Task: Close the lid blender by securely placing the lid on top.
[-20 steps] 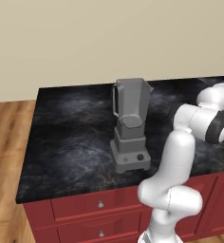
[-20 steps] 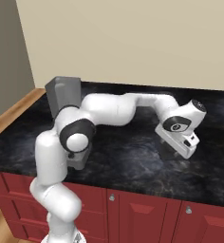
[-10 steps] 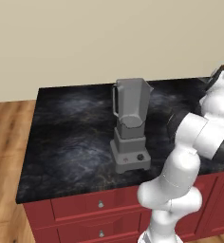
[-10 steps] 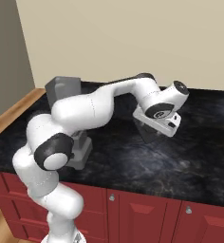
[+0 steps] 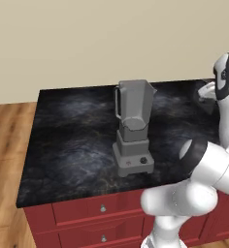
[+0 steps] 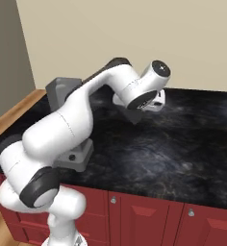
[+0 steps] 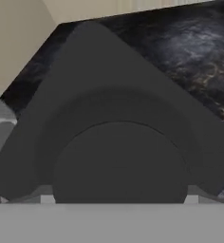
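A: Where does the blender (image 5: 133,128) stand?

B: In the left base view it is near the middle of the black marbled countertop (image 5: 73,140), upright, its stepped grey base toward the front edge. The tall tapered jar is open at the top, with the handle on its left side. A black knob and a small grey mark sit on the front of the base. In the right base view the jar shows at about 9 o'clock, mostly hidden behind the white arm.

A: And the lid (image 7: 118,133)?

B: The hand view has a dark grey, squarish cap very close to the camera, with a raised round part in its middle. It covers most of the frame. A slice of the grey jar shows at 9 o'clock in that view, and the countertop runs off toward 1 o'clock.

A: Where is the gripper (image 6: 134,114)?

B: In the right base view the hand hangs above the countertop, to the right of the blender and apart from it. A dark shape sits under the hand there. In the left base view the hand is at about 3 o'clock, at the picture's right edge, well apart from the jar.

A: Are the jaws open or closed?

B: That cannot be told. The fingertips are hidden behind the lid in the hand view, and the base views are too coarse to show them.

A: Anything else?

B: Red cabinet drawers (image 5: 102,209) with small round knobs run below the countertop, and wooden floor (image 5: 7,140) lies at 9 o'clock in the left base view.
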